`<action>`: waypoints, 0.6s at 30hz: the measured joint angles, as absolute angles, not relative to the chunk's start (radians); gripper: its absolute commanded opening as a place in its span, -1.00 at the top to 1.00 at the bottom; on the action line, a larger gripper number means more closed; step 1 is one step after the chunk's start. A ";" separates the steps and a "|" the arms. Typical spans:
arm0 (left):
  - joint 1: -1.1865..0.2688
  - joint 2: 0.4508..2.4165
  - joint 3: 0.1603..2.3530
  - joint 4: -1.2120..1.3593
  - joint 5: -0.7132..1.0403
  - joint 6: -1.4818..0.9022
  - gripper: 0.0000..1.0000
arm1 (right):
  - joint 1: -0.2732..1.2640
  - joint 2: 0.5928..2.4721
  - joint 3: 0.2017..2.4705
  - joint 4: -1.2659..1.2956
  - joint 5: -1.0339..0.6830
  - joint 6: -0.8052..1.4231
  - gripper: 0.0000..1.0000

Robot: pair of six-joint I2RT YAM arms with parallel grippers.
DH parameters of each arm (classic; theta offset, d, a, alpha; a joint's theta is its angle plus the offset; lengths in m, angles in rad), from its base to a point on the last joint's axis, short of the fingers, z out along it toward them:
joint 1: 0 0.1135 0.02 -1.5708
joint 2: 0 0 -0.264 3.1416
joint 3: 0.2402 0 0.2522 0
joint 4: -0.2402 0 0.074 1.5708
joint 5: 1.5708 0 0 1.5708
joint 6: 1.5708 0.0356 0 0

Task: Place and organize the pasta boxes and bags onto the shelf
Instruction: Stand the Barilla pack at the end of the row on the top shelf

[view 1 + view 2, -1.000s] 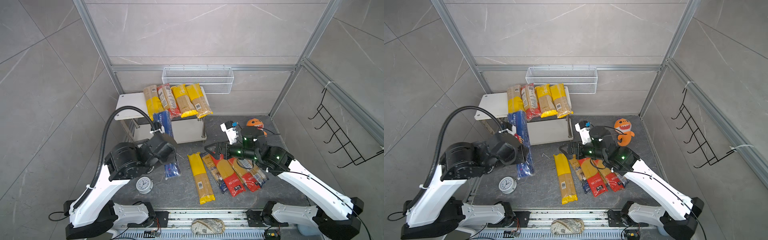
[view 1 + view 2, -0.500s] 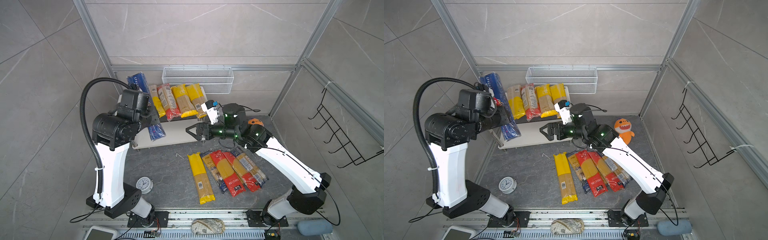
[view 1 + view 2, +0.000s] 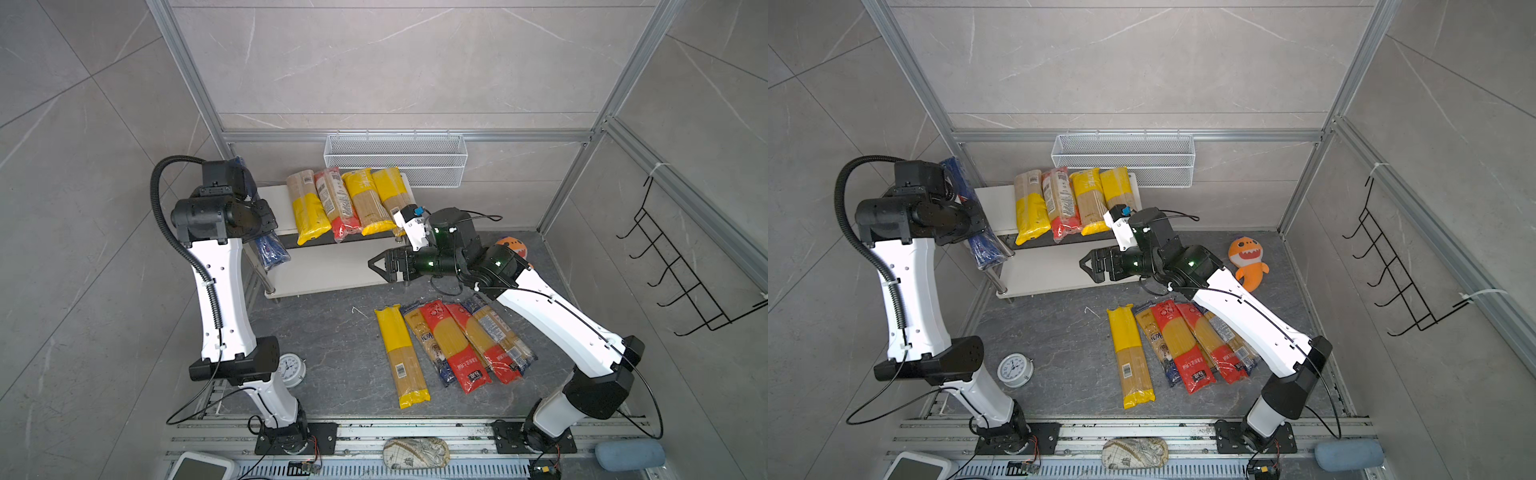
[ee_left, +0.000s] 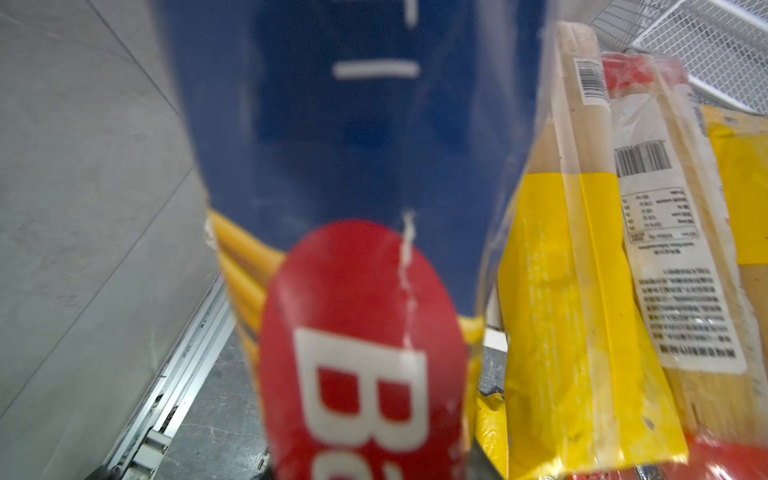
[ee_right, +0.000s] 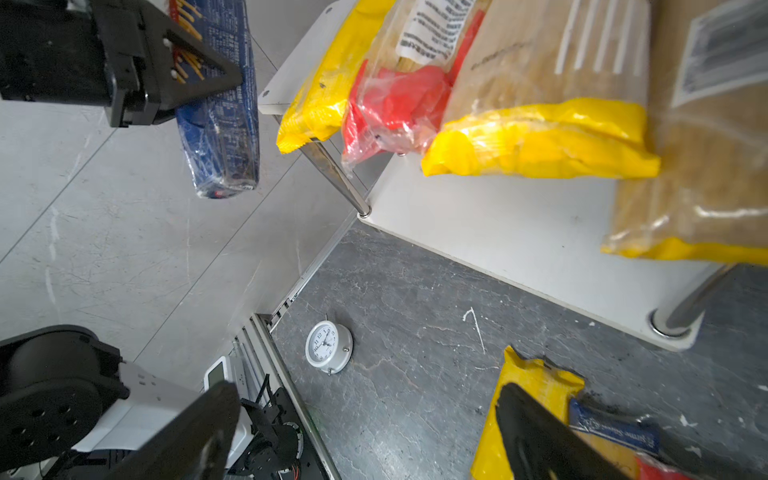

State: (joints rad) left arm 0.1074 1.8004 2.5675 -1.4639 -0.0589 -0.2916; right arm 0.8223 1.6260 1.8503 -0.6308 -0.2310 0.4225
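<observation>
Risen to nine o'clock of the shelf (image 3: 332, 268), left gripper (image 5: 208, 70) is pinching a tilted Barilla pack (image 3: 272, 251) that could snag its edge.

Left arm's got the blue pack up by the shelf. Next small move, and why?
Probably shift the left gripper right, bringing the blue pack over the top board's bare left end beside the yellow-ended pack; it now hangs tilted off that board's left corner.

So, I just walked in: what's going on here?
The left gripper holds a dark-blue pasta pack in the air at the shelf's left end. Four packs lie on its top board; the lower board looks bare. Five packs lie on the floor. The right gripper hangs open and empty near the lower board.
</observation>
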 measured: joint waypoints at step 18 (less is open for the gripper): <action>0.168 1.911 2.638 -1.342 0.123 -0.282 0.34 | 0.777 1.606 1.757 -0.633 -0.199 0.422 -1.00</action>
State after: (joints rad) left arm 0.1680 1.9106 2.6381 -1.3418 0.1234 -0.2825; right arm 0.7773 1.6062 1.7573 -0.6327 -0.1993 0.4217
